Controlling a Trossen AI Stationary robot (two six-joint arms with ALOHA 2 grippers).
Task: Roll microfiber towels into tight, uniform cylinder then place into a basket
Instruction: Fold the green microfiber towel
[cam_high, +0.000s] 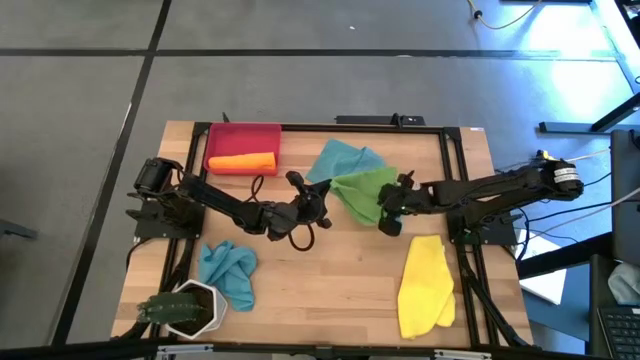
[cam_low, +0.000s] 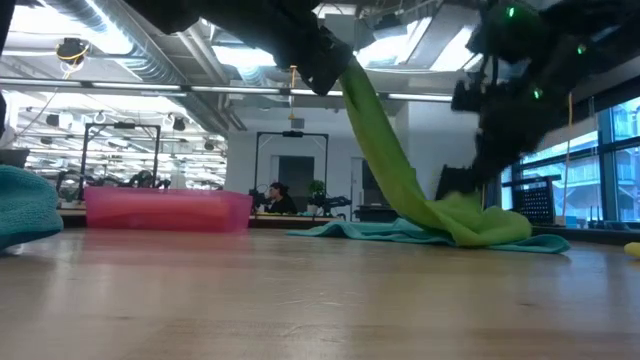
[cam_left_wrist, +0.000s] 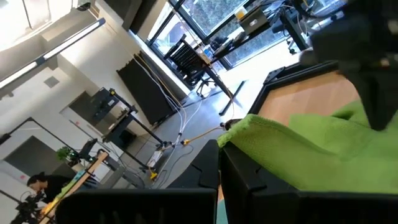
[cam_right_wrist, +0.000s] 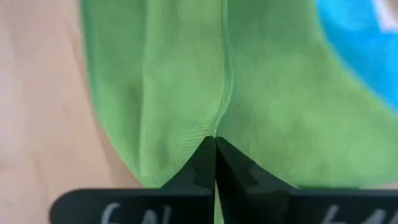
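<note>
A green towel (cam_high: 362, 192) lies partly on a teal towel (cam_high: 345, 158) at the table's middle. My left gripper (cam_high: 325, 200) is shut on its left end and holds that end up. From there the cloth slants down (cam_low: 385, 150) to a heap on the table (cam_low: 480, 222). My right gripper (cam_high: 388, 218) is shut on the green towel's near right part, close to the table. The red basket (cam_high: 243, 140) at the far left holds a rolled orange towel (cam_high: 242, 161). My left gripper pinches a corner of the green towel (cam_left_wrist: 247, 127) between its two fingers, coming level from the table's left. That end is lifted clear, and the cloth slopes down from it to the table. My right gripper pinches a raised fold of the green towel (cam_right_wrist: 214, 127) at its fingertips, slanting down from the table's right. The cloth gathers into a ridge that runs away from the fingertips. The rest of the towel lies on the table and on the teal towel.
A second teal towel (cam_high: 228, 272) lies crumpled at the near left beside a white pot with a plant (cam_high: 188, 310). A yellow towel (cam_high: 425, 285) lies at the near right. Bare wood shows in the near middle of the table (cam_high: 320, 290).
</note>
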